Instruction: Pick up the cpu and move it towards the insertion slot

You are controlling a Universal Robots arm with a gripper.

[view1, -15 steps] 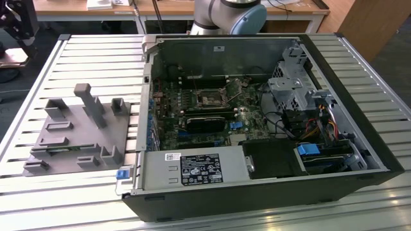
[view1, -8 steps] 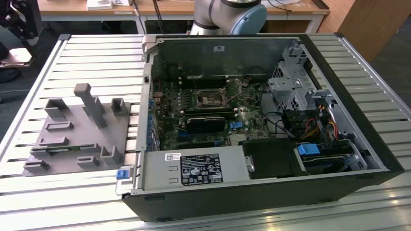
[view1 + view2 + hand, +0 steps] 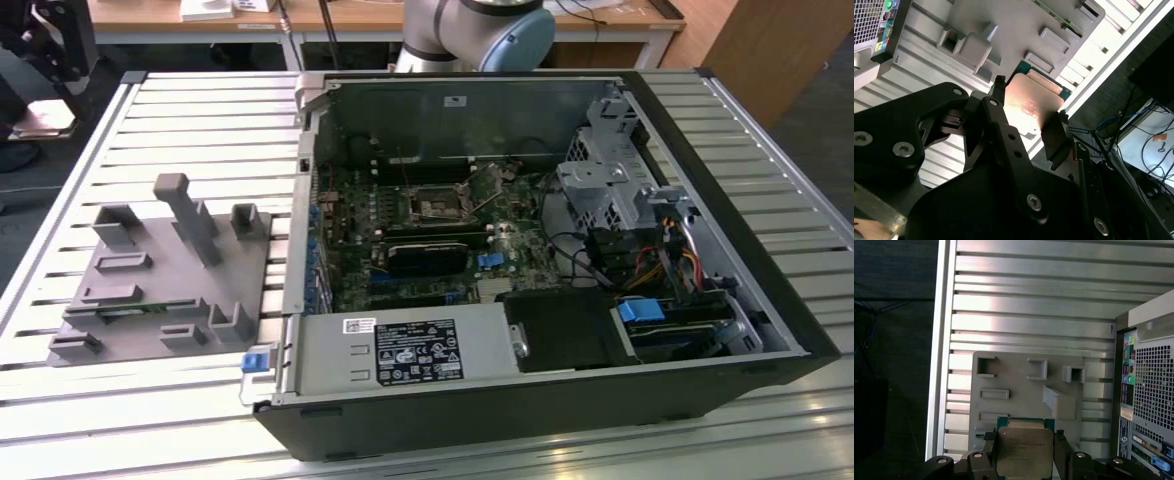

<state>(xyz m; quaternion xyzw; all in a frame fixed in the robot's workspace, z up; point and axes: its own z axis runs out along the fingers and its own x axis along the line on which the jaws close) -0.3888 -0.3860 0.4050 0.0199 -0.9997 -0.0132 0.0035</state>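
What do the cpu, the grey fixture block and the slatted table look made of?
The cpu: metal lid, pale satin sheen catching glare, on a green board. The fixture block: matte grey plastic, probably; no shine. The table: bare metal, likely aluminium; bright streaky reflections along the slats.

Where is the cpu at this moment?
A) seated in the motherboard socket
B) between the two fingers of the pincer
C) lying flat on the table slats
B: in both wrist views the cpu sits between the two fingers of the pincer, with the grey fixture behind it.
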